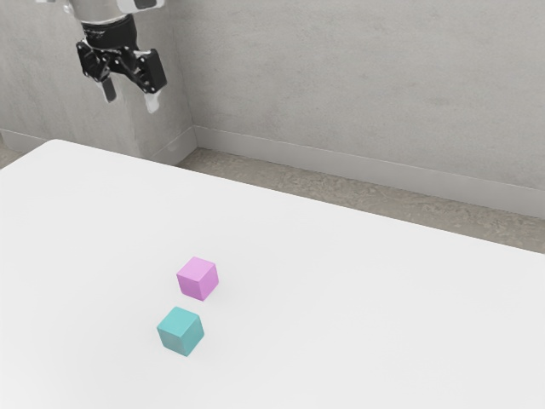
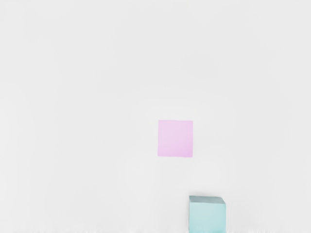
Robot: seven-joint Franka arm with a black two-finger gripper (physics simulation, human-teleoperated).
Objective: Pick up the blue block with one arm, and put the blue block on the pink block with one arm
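Well above the white table (image 1: 358, 290), the gripper (image 1: 129, 94) is held in the upper left corner of the exterior view, in front of the grey wall (image 1: 358, 77). Only the last part of the arm (image 1: 106, 32) is seen, coming down from the top edge, with the hand pointed downward and slightly tilted. The two fingers (image 1: 152, 98) are spread apart, and nothing is held between them.

The blue block (image 1: 180, 331) is set on the table, well apart from the gripper and far below it. It is turned so that one vertical edge faces the exterior camera. The pink block (image 1: 197, 278) is placed just beside it, a little farther from that camera and slightly toward the exterior view's right. A narrow gap of bare table is seen between the two blocks, so they are not touching. Both are resting flat on the table.

From the wrist camera, the pink block (image 2: 175, 138) is viewed almost straight from above as a flat square. The blue block (image 2: 207, 214) is seen near it at a slight angle, so that its top and one side face are shown.
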